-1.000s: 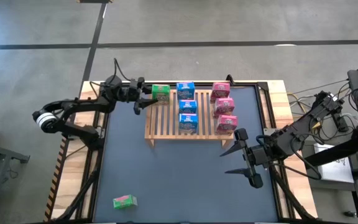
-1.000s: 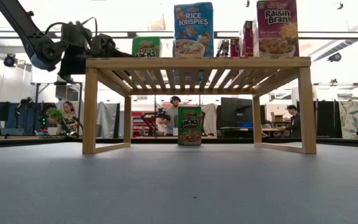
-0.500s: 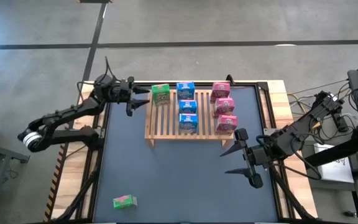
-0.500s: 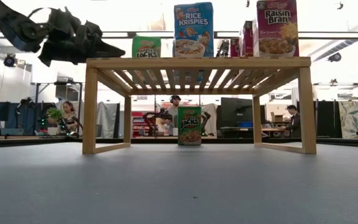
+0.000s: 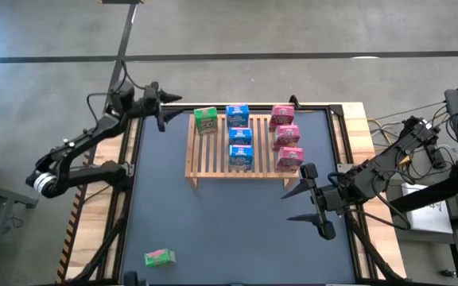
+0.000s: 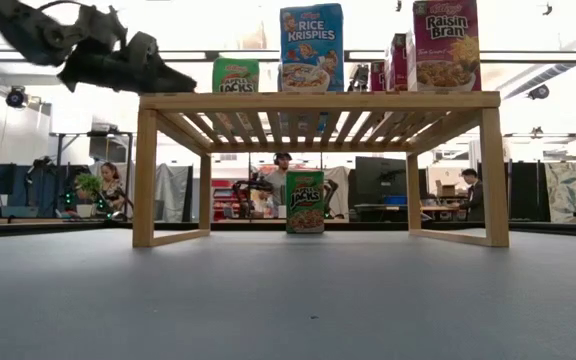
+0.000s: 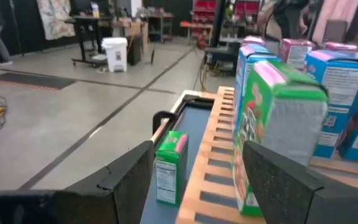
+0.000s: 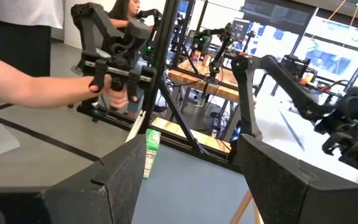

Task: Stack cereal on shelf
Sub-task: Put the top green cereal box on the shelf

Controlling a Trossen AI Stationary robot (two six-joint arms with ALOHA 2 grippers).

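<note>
1. Cereal sits mostly on the shelf (image 5: pixel 237 163), a low light-wood rack of parallel slats running from its near edge to its far edge, on short legs, standing on the dark grey tabletop (image 5: pixel 229 230)
2. Seven small printed cardboard boxes stand upright on the slats: one green box (image 5: pixel 206 120) at the rack's 10 o'clock corner, three blue boxes (image 5: pixel 240 137) in a line down the middle, three pink boxes (image 5: pixel 285 135) in a line along the 3 o'clock side
3. Each line's long axis follows the slats, from 12 toward 6 o'clock
4. Another green box (image 5: pixel 159 257) stands upright on the tabletop toward 7 o'clock of the rack, well apart from it
5. A further green box (image 6: pixel 305 202) shows upright in the low view, seen under the rack
6. The left gripper (image 5: pixel 168 101) hangs off the table's far left corner, at 10 o'clock of the rack, fingers spread and holding nothing; its wrist view faces the green box's grey side panel
7. The right gripper (image 5: pixel 307 200) waits near the rack's 4 o'clock corner, fingers wide apart and empty
</note>
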